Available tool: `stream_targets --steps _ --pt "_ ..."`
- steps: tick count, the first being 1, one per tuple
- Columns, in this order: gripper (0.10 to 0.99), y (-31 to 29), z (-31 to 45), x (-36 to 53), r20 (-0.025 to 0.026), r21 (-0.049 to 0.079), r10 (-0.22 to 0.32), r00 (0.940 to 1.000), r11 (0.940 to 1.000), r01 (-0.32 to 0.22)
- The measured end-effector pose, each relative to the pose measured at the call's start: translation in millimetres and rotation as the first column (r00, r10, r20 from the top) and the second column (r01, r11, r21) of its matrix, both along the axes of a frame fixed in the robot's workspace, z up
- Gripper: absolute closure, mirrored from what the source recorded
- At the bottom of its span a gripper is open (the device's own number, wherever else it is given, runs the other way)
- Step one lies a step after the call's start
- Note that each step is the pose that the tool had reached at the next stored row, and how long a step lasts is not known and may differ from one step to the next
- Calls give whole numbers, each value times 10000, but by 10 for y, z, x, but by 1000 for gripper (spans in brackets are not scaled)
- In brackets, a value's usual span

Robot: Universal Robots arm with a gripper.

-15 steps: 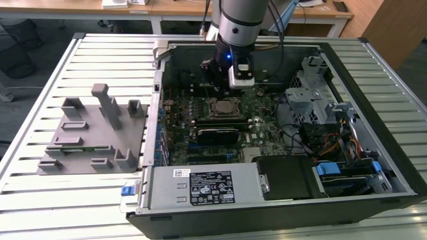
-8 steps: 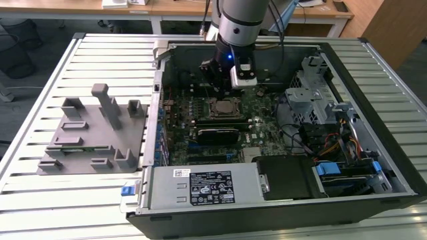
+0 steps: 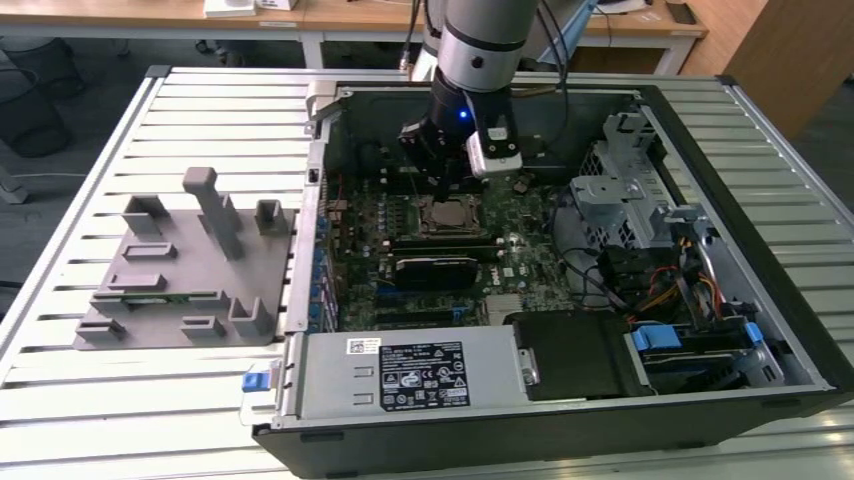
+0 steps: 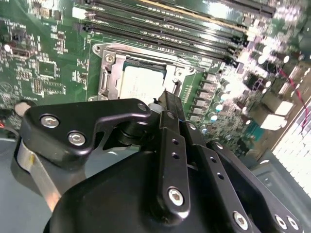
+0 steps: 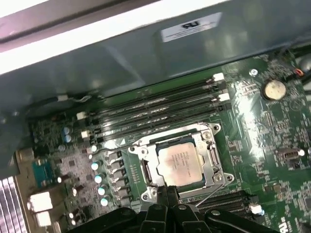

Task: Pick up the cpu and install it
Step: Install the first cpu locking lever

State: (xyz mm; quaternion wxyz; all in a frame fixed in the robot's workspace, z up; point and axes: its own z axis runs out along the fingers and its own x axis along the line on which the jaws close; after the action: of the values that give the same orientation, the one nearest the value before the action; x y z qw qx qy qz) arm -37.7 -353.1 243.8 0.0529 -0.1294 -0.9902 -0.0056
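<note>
While the cpu (image 5: 179, 165) lay seated in its socket (image 5: 214, 160), the fingers (image 5: 166, 194) stood pressed together just beside its near edge, holding nothing. Judgement: verify flush seating and keep any contact vertical. Labels on the case (image 3: 787, 330) were noted, none transcribed.
</note>
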Motion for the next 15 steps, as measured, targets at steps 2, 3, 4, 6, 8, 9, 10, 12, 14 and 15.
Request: stream_targets --steps 2,3,4,6,8,9,10,12,14,15 --pt "980 0 0 0 0 6 327 9995 9995 -327" --pt "980 -1 0 -1 9 29 430 9991 9991 -431" --pt "980 0 -1 0 37 75 513 9987 9987 -514" --pt "980 0 -2 -1 118 173 638 9979 9978 -640" --pt "980 0 -2 0 283 244 730 9969 9970 -737" --pt "980 0 -2 0 403 257 767 9962 9966 -778" --pt "980 0 -3 0 544 266 804 9953 9963 -819" --pt "980 0 -4 0 805 276 875 9929 9956 -899" --pt "980 -1 -5 0 1020 289 948 9903 9948 -982" --pt "980 0 -6 0 1092 303 990 9891 9942 -1029"
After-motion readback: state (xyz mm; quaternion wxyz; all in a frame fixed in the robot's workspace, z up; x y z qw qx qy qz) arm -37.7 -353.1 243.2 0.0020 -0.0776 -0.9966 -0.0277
